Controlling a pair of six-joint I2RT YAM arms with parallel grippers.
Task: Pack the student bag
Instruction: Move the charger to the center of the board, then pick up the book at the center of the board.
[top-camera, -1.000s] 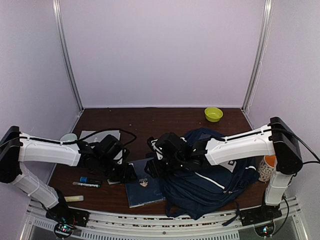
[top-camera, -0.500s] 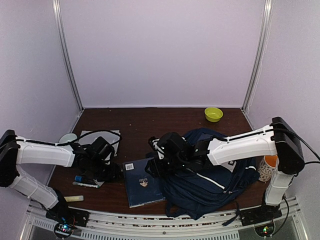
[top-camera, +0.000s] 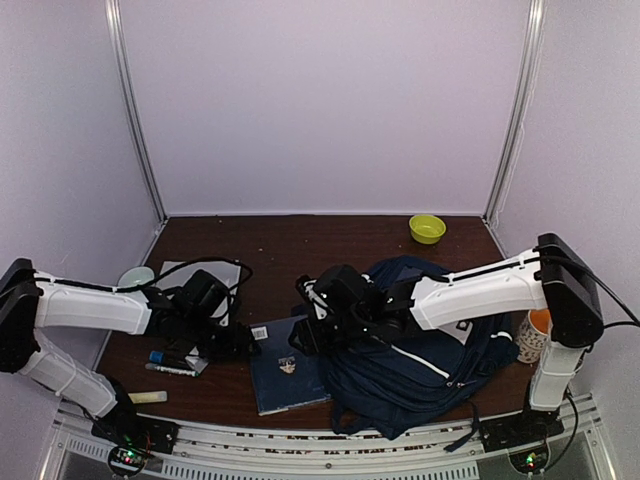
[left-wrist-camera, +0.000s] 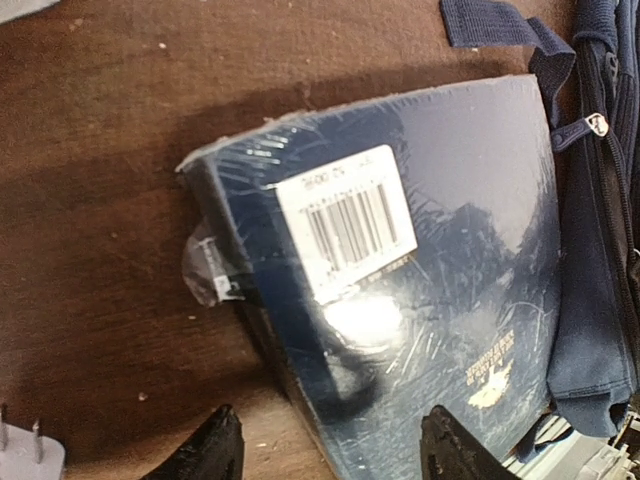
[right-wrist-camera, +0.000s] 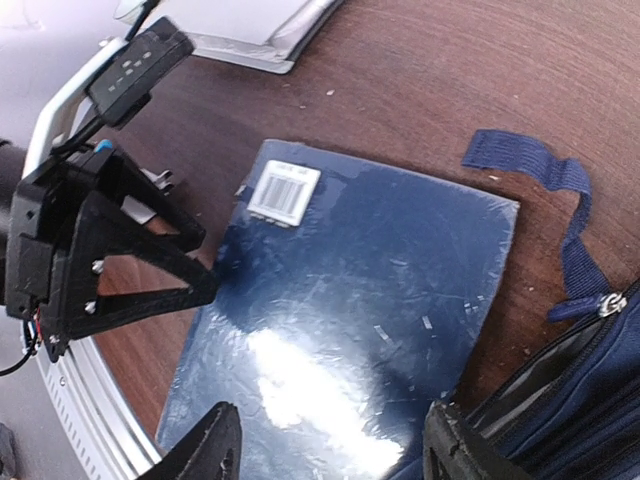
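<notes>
Between my left gripper and right gripper, both spread wide and empty, a wrapped navy book lies flat beside the student bag; marker pens lie further left.

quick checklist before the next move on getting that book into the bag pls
1. Left gripper open, nothing held: ok.
2. Right gripper open, nothing held: ok.
3. Shrink-wrapped dark blue book flat on the brown wooden table, top face uncovered: ok.
4. Navy blue fabric backpack mouth open wide enough for the book: cannot tell.
5. Book inside the backpack: not ok, it lies beside it.
6. Loose navy strap off the book: ok.
</notes>
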